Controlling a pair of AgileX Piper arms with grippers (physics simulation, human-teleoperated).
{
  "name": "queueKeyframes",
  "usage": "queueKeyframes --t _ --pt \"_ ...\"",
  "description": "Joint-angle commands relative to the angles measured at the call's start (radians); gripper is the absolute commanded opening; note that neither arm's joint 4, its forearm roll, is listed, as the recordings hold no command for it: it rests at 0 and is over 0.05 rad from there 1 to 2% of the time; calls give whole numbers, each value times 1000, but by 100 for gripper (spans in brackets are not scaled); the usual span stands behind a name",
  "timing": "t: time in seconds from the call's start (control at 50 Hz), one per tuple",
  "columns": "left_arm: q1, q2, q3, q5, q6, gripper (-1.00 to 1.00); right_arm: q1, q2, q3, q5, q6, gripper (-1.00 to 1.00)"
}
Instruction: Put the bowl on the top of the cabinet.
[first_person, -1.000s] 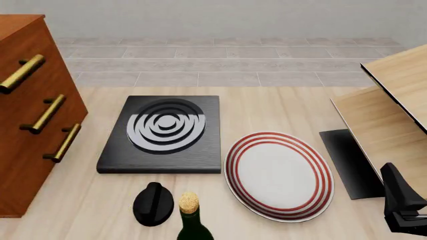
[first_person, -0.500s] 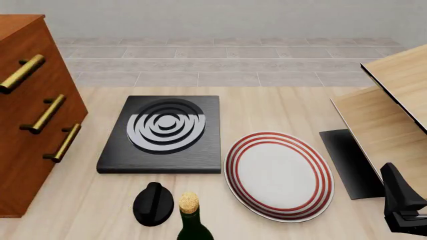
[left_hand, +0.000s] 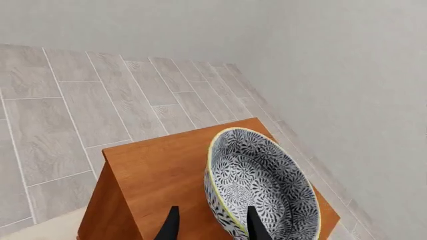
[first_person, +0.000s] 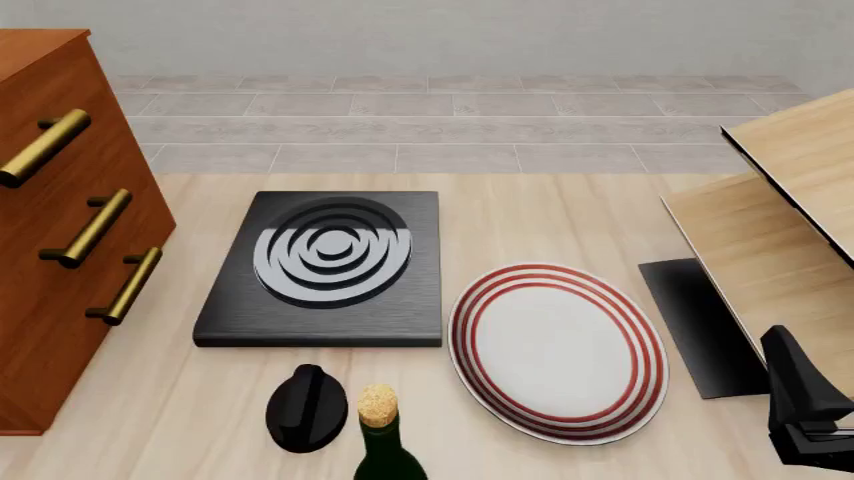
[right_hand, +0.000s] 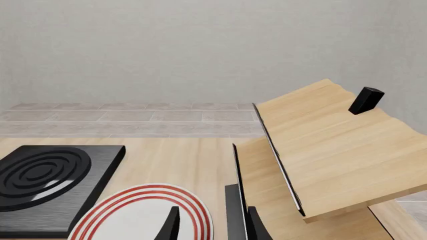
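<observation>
In the left wrist view the black-and-white patterned bowl (left_hand: 267, 185) sits on the flat top of the reddish-brown cabinet (left_hand: 160, 170). My left gripper (left_hand: 213, 227) is open, with one finger outside the bowl's near wall and the other inside it. The front view shows the cabinet (first_person: 54, 250) at the far left with its brass handles. A corner of its top shows; the bowl and the left gripper are out of that frame. My right gripper (right_hand: 213, 225) is open and empty, low at the front right (first_person: 807, 425).
A black slab with silver rings (first_person: 327, 265) lies mid-table. A white plate with red rings (first_person: 558, 350) lies right of it. A black knob-like object (first_person: 307, 405) and a corked bottle (first_person: 383, 440) stand at the front. A pale wood board structure (first_person: 787, 220) and a dark pad (first_person: 701, 325) are at the right.
</observation>
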Motion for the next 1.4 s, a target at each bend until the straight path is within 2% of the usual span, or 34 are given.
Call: queueKeyframes --t 0.02,0.7,1.4 --pt "-1 -15 3 -3 14 100 0 0 0 0 0 100" --pt "-20 -75 0 17 7 100 0 0 0 0 0 100" --pt "-58 -212 13 63 -7 100 0 0 0 0 0 100"
